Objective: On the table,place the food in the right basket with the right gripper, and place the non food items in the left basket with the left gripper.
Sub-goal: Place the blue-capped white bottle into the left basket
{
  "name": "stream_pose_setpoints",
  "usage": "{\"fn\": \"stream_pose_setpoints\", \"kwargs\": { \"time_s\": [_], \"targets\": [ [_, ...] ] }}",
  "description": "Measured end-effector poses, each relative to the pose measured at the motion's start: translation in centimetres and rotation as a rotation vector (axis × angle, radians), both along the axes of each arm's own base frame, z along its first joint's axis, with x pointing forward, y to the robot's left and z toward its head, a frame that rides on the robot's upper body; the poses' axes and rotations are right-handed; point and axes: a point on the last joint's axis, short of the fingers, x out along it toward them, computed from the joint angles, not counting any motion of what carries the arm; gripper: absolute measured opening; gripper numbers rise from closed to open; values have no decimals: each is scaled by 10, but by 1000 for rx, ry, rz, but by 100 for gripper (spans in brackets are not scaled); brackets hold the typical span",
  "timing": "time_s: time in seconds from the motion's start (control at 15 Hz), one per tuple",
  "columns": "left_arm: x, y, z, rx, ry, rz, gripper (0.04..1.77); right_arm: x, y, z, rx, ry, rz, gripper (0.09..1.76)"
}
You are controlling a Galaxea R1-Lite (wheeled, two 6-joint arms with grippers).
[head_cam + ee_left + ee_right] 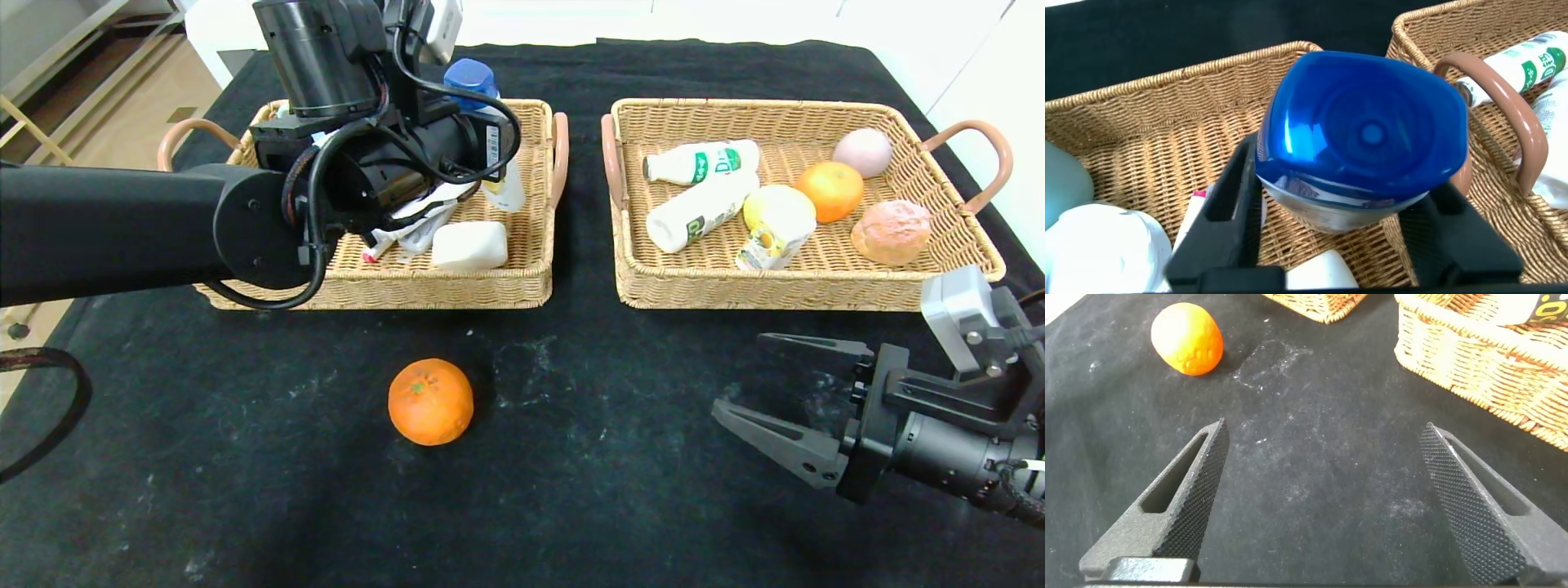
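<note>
My left gripper [488, 151] hangs over the left basket [367, 292], its fingers closed round a white bottle with a blue cap [471, 79] that stands upright in it. In the left wrist view the blue cap [1368, 122] fills the space between the two fingers [1229, 204]. An orange [430, 402] lies on the black table in front of the baskets and also shows in the right wrist view [1188, 339]. My right gripper [739, 371] is open and empty, low over the table at the front right, well to the right of the orange.
The right basket [800, 298] holds two milk bottles [700, 162], a yellow-white carton [775, 224], an orange [830, 190] and two other round fruits. The left basket also holds a white block [469, 245] and a tube [404, 233]. My left arm crosses the table's left side.
</note>
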Motion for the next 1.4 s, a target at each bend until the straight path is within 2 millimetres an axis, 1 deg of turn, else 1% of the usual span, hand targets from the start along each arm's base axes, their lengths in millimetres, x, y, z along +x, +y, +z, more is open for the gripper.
{"fn": "stream_pose_setpoints", "kwargs": {
  "time_s": [0.27, 0.53, 0.67, 0.93, 1.4],
  "targets": [
    [-1, 0, -3, 1, 6, 1, 133, 0, 0, 0, 0, 3, 0, 171],
    [-4, 1, -9, 11, 28, 0, 148, 0, 0, -1, -2, 6, 0, 171],
    [-10, 4, -10, 14, 36, 0, 153, 1, 0, -2, -4, 9, 1, 171],
    [-32, 9, -13, 32, 67, -14, 160, 0, 1, -4, -8, 16, 5, 171],
    [-82, 28, -28, 73, 145, -3, 167, -1, 3, -6, -14, 21, 13, 171]
  ]
}}
